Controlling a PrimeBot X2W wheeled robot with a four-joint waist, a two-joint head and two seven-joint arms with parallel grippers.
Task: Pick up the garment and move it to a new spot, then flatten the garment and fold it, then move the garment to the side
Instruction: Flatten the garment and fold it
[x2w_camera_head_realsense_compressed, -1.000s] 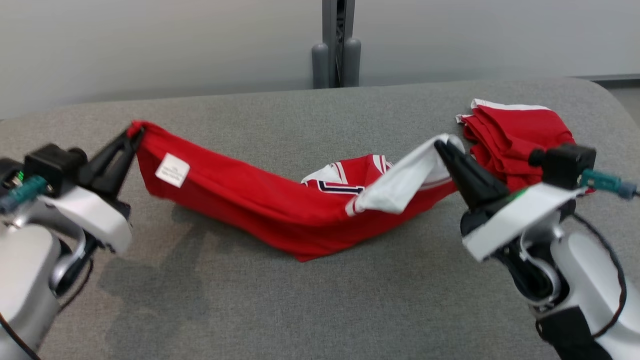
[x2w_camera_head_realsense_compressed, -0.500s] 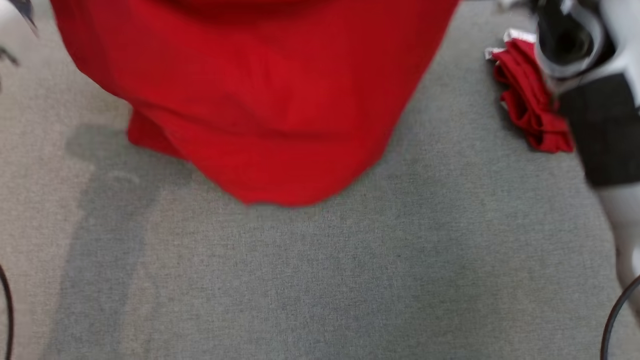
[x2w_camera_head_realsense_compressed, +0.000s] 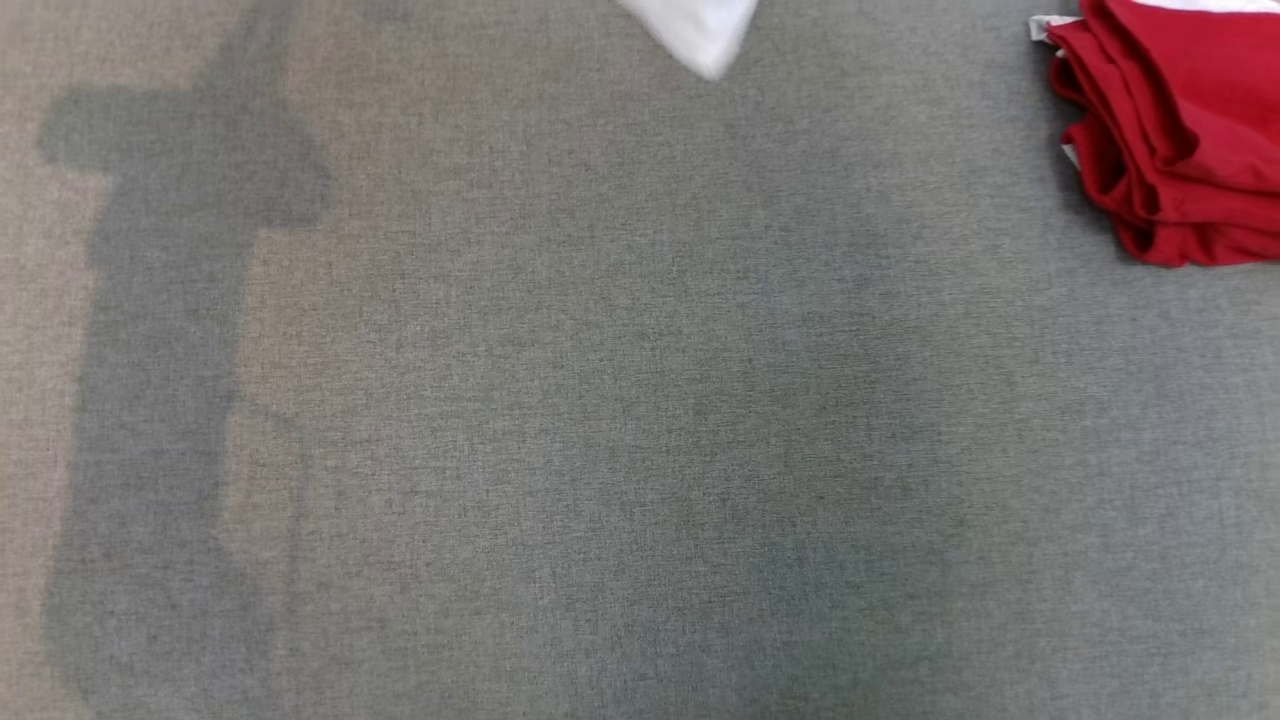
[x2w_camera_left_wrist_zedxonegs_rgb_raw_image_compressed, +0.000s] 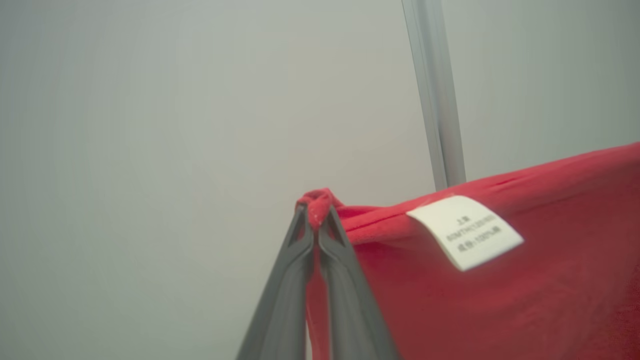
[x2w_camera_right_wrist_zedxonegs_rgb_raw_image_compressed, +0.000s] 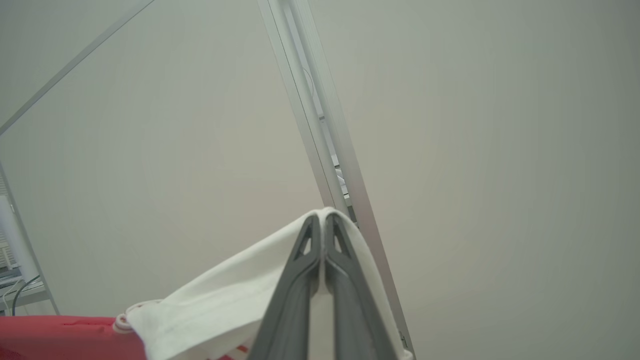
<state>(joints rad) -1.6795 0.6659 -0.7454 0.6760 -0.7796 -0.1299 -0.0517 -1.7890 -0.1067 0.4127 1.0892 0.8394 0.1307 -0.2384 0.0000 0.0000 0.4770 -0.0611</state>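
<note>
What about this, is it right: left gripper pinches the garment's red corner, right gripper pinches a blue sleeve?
Not quite: the right wrist view shows the right gripper pinching a white sleeve, not blue. The left gripper does pinch the garment's red corner.

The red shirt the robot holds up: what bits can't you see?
- Head view: the top edge cuts off the shirt above its white tip.
- Left wrist view: the label is too blurred to read.
- Head view: the right edge cuts off the folded red pile.
</note>
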